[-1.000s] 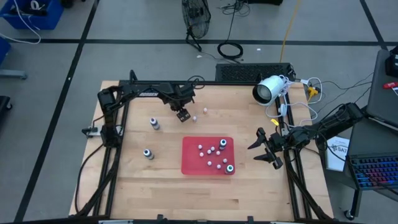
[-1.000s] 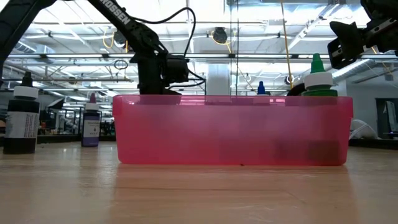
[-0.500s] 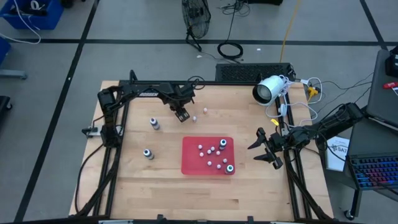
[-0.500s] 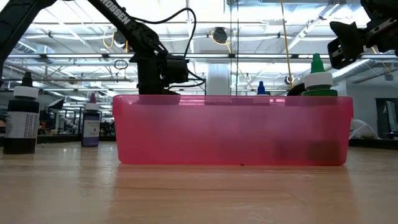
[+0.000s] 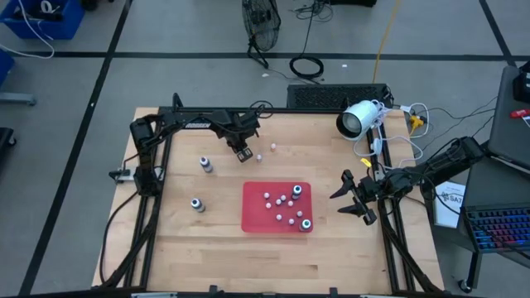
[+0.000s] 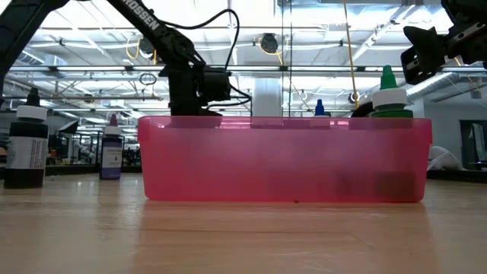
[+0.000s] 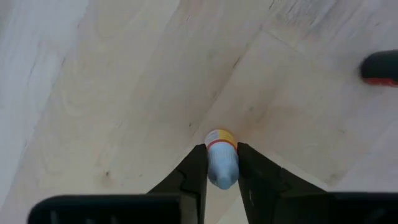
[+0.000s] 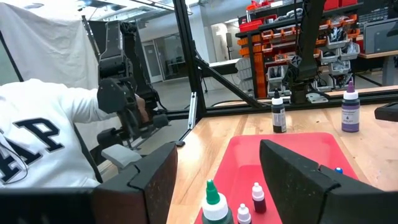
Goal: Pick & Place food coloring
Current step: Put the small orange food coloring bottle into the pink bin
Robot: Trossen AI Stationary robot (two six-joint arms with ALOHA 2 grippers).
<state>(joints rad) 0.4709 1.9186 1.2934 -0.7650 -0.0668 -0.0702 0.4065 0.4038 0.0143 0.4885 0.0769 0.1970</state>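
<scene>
My left gripper is at the table's far middle, shut on a tiny whitish bottle of food coloring with a yellow, red-ringed end. My right gripper hangs open and empty, right of the red tray. Several tiny bottles and a green-capped one stand in the tray. Two tiny bottles stand on the table right of my left gripper. Two grey bottles stand on the table left of the tray. My left gripper pinches the tiny bottle's whitish body between its two fingers, which come from above and point down. The yellow, red-ringed end sticks out past the fingertips toward the table. Whether the bottle touches the table, I cannot tell.
A white camera and cables lie at the far right corner. A dark thing with a red part shows near my left gripper. A person in a white shirt stands beyond the table's near side. Bare wood lies in front of the tray.
</scene>
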